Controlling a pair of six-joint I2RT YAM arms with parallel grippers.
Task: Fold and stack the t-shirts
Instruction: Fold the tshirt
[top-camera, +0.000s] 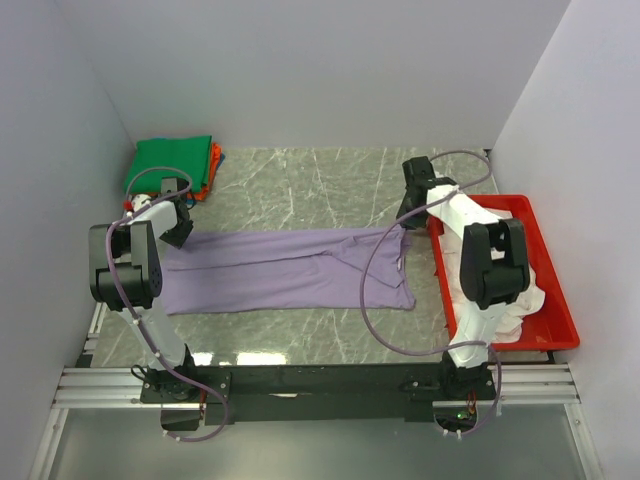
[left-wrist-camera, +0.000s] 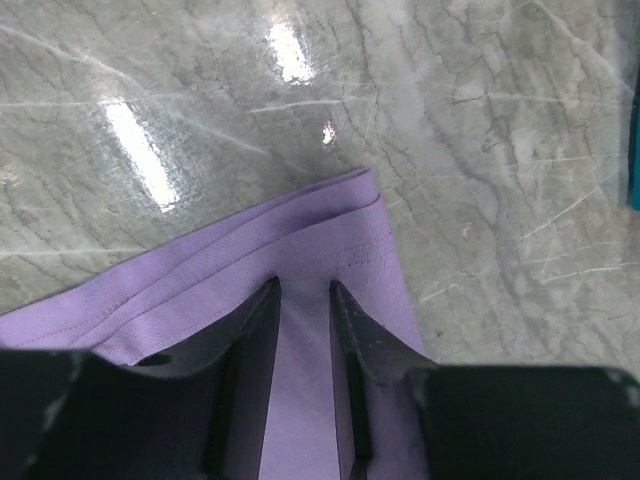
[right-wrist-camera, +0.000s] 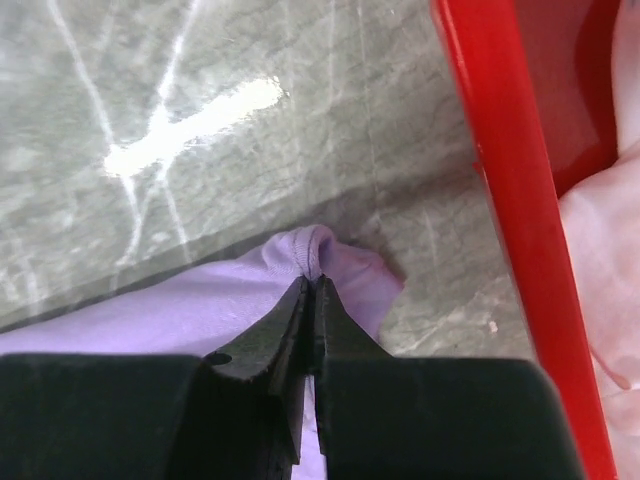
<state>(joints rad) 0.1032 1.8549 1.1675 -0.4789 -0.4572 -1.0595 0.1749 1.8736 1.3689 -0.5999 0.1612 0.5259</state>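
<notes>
Lavender purple cloth t-shirt (top-camera: 280, 270) spread flat at table centre, stretched from 9 to 3 o'clock. At 3 o'clock, right gripper (right-wrist-camera: 312, 285) pinched tight on a raised fold, just beside red plastic rectangular tray (right-wrist-camera: 505, 200). At 9 o'clock hem corner, left gripper (left-wrist-camera: 305, 290) narrowly parted over cloth. Green folded t-shirt (top-camera: 170, 162) at 10 o'clock.

The folded green cloth t-shirt (top-camera: 170, 160) hides all but an edge of the orange-red cloth t-shirt (top-camera: 213, 165) beneath, the white right arm (top-camera: 470, 215) covers part of the pale pinkish-white cloth (top-camera: 530, 295), and the black left arm (top-camera: 125, 265) covers one end of the lavender purple cloth t-shirt (top-camera: 280, 270).
</notes>
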